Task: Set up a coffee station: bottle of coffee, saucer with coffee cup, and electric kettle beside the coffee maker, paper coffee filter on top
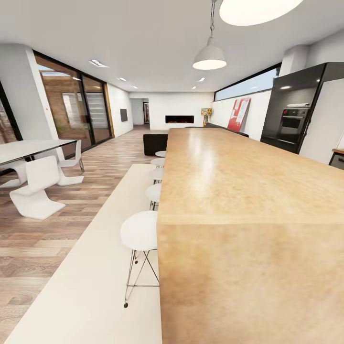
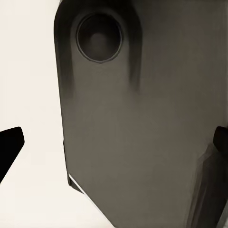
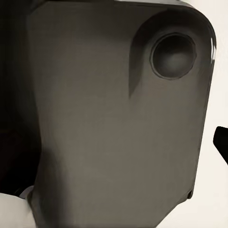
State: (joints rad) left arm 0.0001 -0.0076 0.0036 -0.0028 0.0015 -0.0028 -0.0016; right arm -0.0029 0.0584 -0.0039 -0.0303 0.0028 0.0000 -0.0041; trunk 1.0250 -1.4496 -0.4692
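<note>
Long brown wooden island [image 1: 239, 191], white stools [image 1: 139, 231]

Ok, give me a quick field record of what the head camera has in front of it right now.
place: open kitchen and living room
nearest: long wooden island, bare top
left of island: row of white stools on a pale rug
far left: white dining table with white chairs
right wall: black built-in oven
overhead: white pendant lamp
far end: lit fireplace
task items: none seen here

One wooden island [image 1: 248, 191], five white stools [image 1: 139, 231], two pendant lamps [image 1: 209, 57].
</note>
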